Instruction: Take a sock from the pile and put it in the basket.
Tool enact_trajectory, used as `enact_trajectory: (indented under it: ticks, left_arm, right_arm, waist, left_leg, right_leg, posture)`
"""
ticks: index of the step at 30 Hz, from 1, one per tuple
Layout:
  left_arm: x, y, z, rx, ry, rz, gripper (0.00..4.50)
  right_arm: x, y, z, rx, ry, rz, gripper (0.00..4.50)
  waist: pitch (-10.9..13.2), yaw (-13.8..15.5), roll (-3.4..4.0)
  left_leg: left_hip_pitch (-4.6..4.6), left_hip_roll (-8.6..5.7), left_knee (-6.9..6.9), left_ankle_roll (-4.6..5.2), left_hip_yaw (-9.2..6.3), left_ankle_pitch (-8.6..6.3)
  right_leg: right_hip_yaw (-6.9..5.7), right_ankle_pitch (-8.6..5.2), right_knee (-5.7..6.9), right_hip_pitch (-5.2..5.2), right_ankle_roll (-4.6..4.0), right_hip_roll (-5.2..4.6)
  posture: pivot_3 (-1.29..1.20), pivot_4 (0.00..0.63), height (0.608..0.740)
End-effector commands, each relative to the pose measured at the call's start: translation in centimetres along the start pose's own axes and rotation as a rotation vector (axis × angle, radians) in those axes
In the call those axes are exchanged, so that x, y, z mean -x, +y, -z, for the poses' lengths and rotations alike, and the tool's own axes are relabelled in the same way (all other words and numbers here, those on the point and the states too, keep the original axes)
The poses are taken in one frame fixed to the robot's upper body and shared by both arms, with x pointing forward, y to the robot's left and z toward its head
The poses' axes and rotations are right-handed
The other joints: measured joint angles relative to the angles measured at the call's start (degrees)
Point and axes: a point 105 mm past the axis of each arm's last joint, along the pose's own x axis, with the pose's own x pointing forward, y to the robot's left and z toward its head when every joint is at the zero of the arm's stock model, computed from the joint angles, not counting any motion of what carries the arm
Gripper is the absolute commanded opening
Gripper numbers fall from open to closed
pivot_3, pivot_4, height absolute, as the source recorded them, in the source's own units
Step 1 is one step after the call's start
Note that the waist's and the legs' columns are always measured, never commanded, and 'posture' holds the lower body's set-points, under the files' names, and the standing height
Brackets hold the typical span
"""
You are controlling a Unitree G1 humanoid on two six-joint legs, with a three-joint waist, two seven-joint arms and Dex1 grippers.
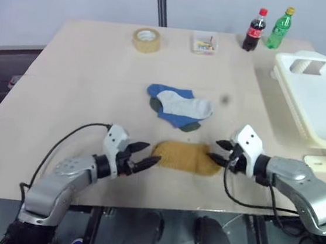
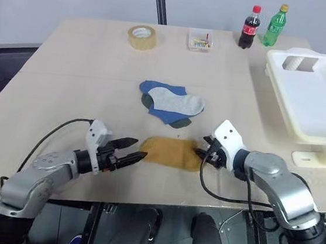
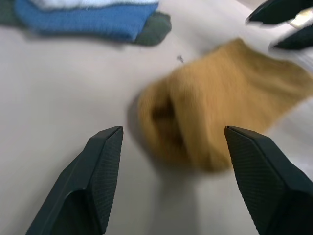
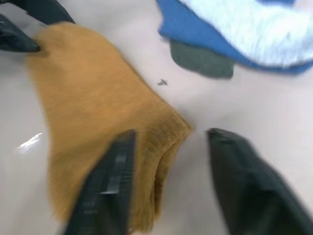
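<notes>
So a mustard sock [image 1: 185, 157] is laid flat near the table's [image 1: 67, 87] front edge, pulled clear of the pile [image 1: 179, 107], which sits just behind it toward the middle of the table. That gap is probably there so one sock can be picked without dragging the blue, grey-white and dark ones along.

The sock is flanked at both ends. The left gripper [image 1: 145, 157] is moving just off its left end with the jaws spread wide and nothing between them. The right gripper [image 1: 221, 153] is at the sock's right end, jaws parted too, one finger over the edge of the fabric; a real grip isn't seen.

The basket [image 1: 321, 104] is well off to the sock's right and looks empty. Far behind the sock, a small clear box [image 1: 204, 43] is seen with some colourful bits inside, with a tape roll [image 1: 146, 40] and two bottles [image 1: 268, 30] alongside.
</notes>
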Motion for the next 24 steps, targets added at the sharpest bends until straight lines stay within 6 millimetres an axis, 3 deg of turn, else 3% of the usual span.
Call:
enact_trajectory:
  ticks: [1,2,7,12,19,24]
  left_arm:
    - [1.0,-0.3,-1.1,-0.017,-0.01,0.043,3.62]
    - [0.9,-0.2,-0.8,-0.014,0.014,0.048,3.62]
    - [-0.7,0.2,0.7,0.039,0.107,0.046,3.62]
    - [-3.2,-0.7,0.9,0.046,0.124,0.121,3.62]
    - [-4.5,-3.2,-0.5,0.102,0.077,0.338,3.62]
    - [-5.6,-5.2,-3.5,0.091,-0.065,0.488,3.62]
  right_arm:
    - [0.5,0.7,-1.9,0.051,-0.085,-0.058,0.54]
    - [0.4,0.9,-1.8,0.052,-0.086,-0.078,0.05]
    - [-2.1,2.7,0.7,0.055,-0.026,-0.196,0.05]
    - [-3.4,2.2,4.5,0.121,0.093,-0.204,0.05]
    - [-3.4,1.0,4.9,0.15,0.106,-0.188,0.05]
    - [-2.6,1.0,4.5,0.154,0.107,-0.185,0.05]
  waist:
    - [0.0,0.1,0.0]
    - [0.0,0.1,0.0]
    - [0.0,0.0,-0.01]
    - [0.0,0.2,0.02]
    - [-0.1,0.1,0.04]
    - [-0.1,0.2,0.02]
  left_leg:
    - [0.0,0.0,0.0,0.0,0.01,0.0]
    - [0.01,0.0,0.0,0.0,0.01,0.0]
    - [0.02,0.0,0.01,0.0,0.05,0.0]
    - [0.05,-0.08,0.04,0.0,0.05,0.01]
    - [0.25,-0.02,0.03,0.0,0.02,0.01]
    - [0.19,-0.04,0.09,0.0,-0.02,0.01]
  right_leg:
    - [-0.02,0.0,0.0,0.01,0.0,0.0]
    - [-0.03,0.0,0.01,0.01,0.0,-0.01]
    - [-0.11,0.0,0.03,0.04,0.01,0.01]
    - [-0.08,0.0,0.02,0.1,0.01,-0.04]
    - [-0.05,0.0,0.08,0.24,0.02,0.01]
    - [-0.1,0.0,0.07,0.24,0.02,-0.01]
  posture:
    - [0.0,0.15,0.74]
    - [0.0,0.15,0.74]
    - [0.0,0.15,0.74]
    - [0.0,0.15,0.74]
    - [0.0,0.15,0.74]
    - [0.0,0.15,0.74]
